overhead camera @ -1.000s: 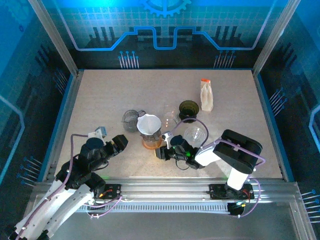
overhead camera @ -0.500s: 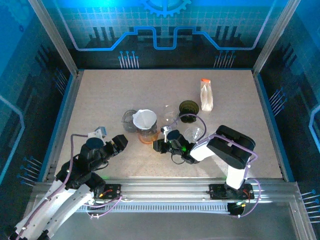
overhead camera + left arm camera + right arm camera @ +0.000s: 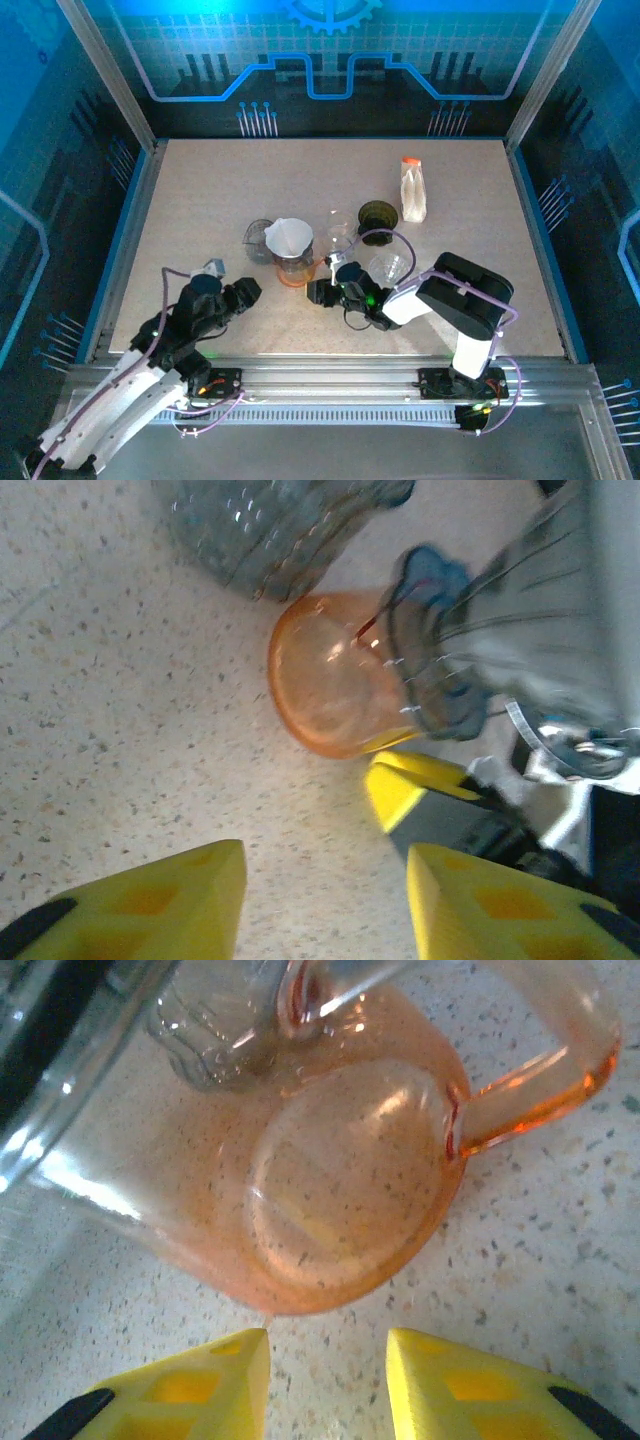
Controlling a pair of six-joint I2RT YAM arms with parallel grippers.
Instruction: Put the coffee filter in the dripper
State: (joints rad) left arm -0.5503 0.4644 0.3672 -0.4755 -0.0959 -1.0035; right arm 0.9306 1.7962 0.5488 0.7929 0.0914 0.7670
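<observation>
On the table (image 3: 200, 190), near the middle: the orange dripper (image 3: 295, 272) is seen standing upright.
Coffee filter (image 3: 288, 238): the white paper cone is seated in the mouth of the orange dripper, with the open side up.
Left gripper (image 3: 248, 290): it is held low over the table, to the left of the orange dripper and apart from it. In the left wrist view its yellow fingers (image 3: 150, 905) are parted. Bare table is seen between them, so nothing is held.
Right gripper (image 3: 316, 292): it is placed just beside the foot of the orange dripper, on its right. In the right wrist view its yellow fingers (image 3: 190, 1390) are parted. The orange base is seen just ahead of the tips, not between them. Whether the tips touch it cannot be told.
Grey glass vessel (image 3: 260, 240): it is set just beside the orange dripper, on the left.
Clear cups: one (image 3: 340, 226) is seen behind and to the right of the orange dripper, another (image 3: 390, 268) close to the right arm.
Dark green cup (image 3: 378, 215): it is placed further back, near the first clear cup.
White bag (image 3: 413, 192): it is standing upright at the back right, well apart from the orange dripper.
</observation>
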